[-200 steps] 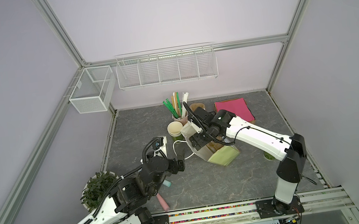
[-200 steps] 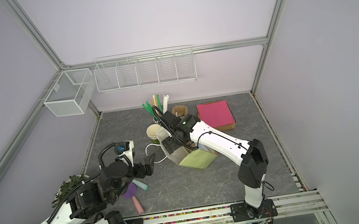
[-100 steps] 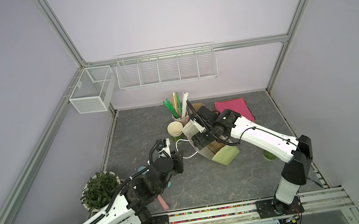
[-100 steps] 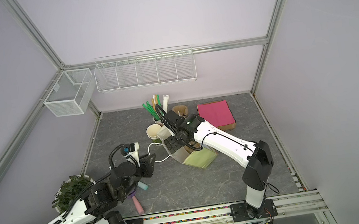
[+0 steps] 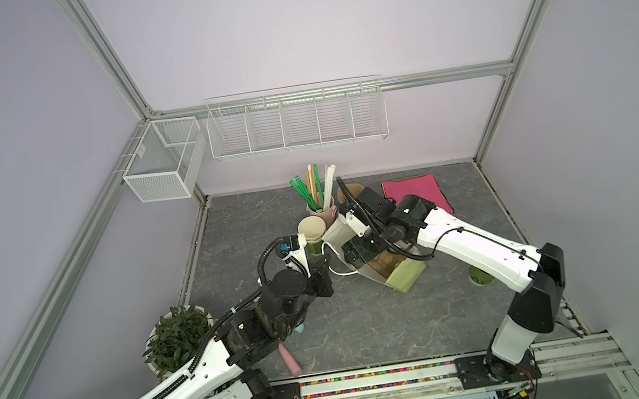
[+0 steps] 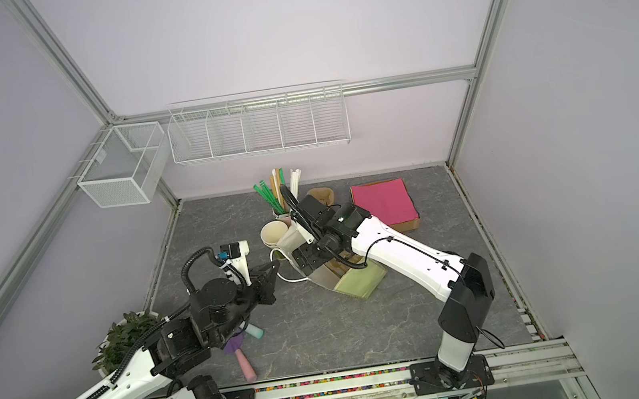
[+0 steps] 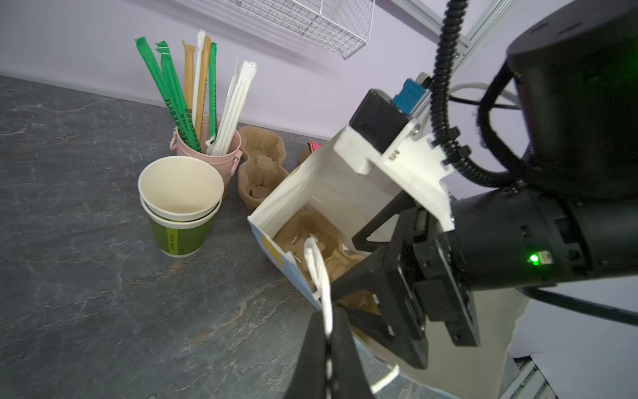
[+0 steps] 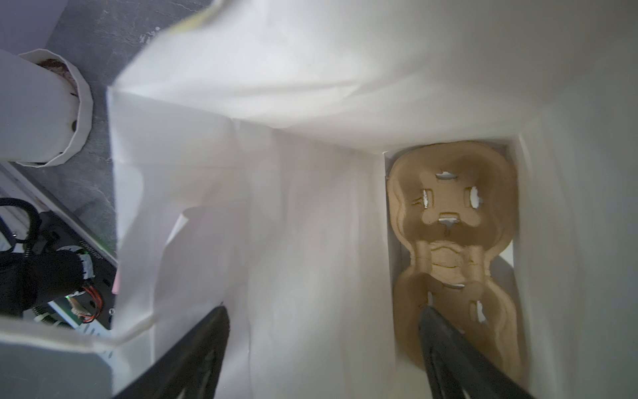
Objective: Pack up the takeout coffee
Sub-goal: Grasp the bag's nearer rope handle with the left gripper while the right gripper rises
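– Bag (image 7: 331, 179), white paper, mouth open, leaning on the worktop (image 7: 86, 276). Held by?
– Left gripper (image 7: 326, 321): fingers closed on the bag's white handle (image 7: 316, 262), which is pinched between them. Right gripper (image 8: 322, 311): fingers spread wide inside the bag, gripping nothing. A brown pulp carrier (image 8: 448, 224) lies just beyond their tips at the bottom.
– Takeout coffee?
– Not in the bag; the carrier pockets ahead of the right fingers look empty. A green shape (image 5: 480, 276) shows behind the right arm, well away from both sets of fingers, too hidden to tell whether it is the capped cup. The lidless cup stack (image 7: 179, 193) beyond the left fingers is not it.
– Handling note?
– Step in hand, as I judge it: holding the mouth open. Pull the handle gently and evenly so the paper neither tears nor slides. Draw the right fingers out without snagging the carrier.
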